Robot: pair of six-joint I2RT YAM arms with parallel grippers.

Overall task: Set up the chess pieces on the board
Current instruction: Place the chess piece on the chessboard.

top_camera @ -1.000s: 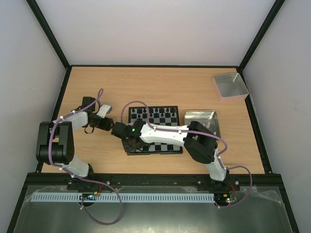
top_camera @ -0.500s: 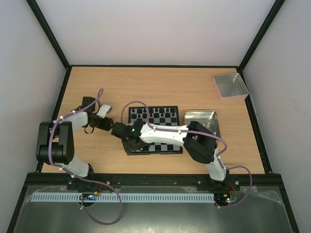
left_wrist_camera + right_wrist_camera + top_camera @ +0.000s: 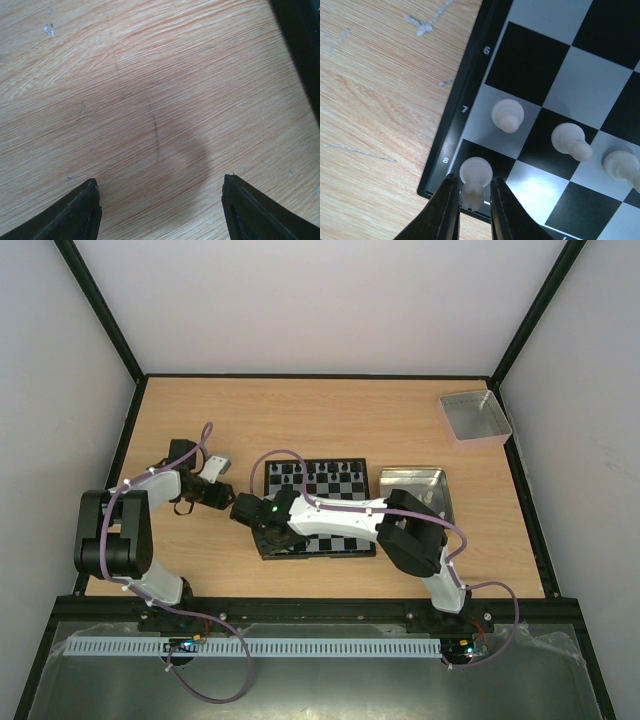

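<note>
Our right fingers (image 3: 446, 214) pinch a white piece (image 3: 475, 171) standing on the board's (image 3: 451, 125) dark corner square; we should part them gently and rise straight (no twisting). Left fingers (image 3: 75, 215) gape wide above the worktop (image 3: 160, 100).

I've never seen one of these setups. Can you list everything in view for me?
Table: one, tan wood, under everything.
Board: one, black-and-white checks, mid-table.
Black pieces: several, black, board's far rows.
White pieces: four visible, cream, board's near-left corner.
Metal tray: one, grey, right of board.
Shallow tray: one, pale grey, far-right table corner.
Left gripper: one, black, open over bare wood.
Right gripper: one, black, shut on corner white piece.
</note>
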